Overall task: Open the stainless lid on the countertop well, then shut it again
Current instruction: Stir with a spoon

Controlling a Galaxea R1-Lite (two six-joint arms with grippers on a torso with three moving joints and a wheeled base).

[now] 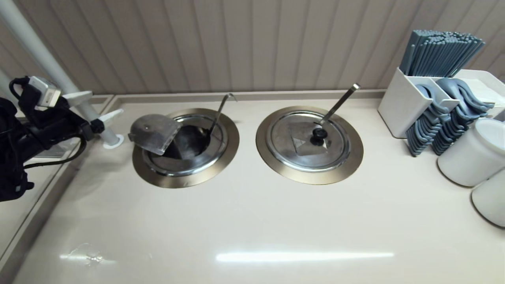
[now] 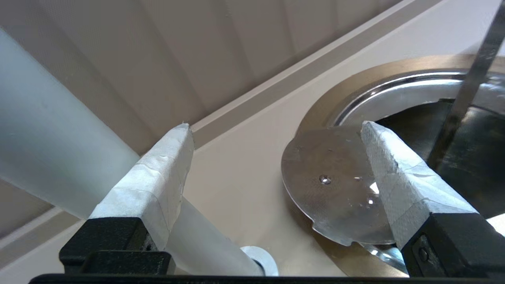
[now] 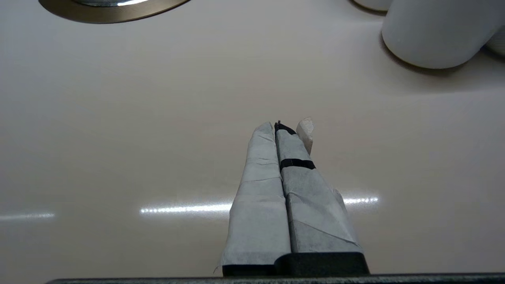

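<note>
The countertop well (image 1: 232, 138) with the bronze-toned rim sits at the left, its hook-ended ladle (image 1: 221, 108) leaning out at the back. The stainless lid (image 1: 154, 132) stands open, its flap tipped up over the well's left rim with the dull underside and a rivet showing (image 2: 331, 181). The knob is hidden. The well's dark inside is exposed. My left gripper (image 1: 105, 103) hangs just left of the flap, open (image 2: 275, 124), holding nothing. My right gripper (image 3: 278, 126) is shut and empty above bare counter, outside the head view.
A second well (image 1: 355, 157) to the right is covered by a lid with a black knob (image 1: 318, 134) and a straight ladle handle. A white pole (image 1: 59, 75) stands beside my left gripper. A cutlery holder (image 1: 402, 104) and white containers (image 1: 471, 154) stand at the far right.
</note>
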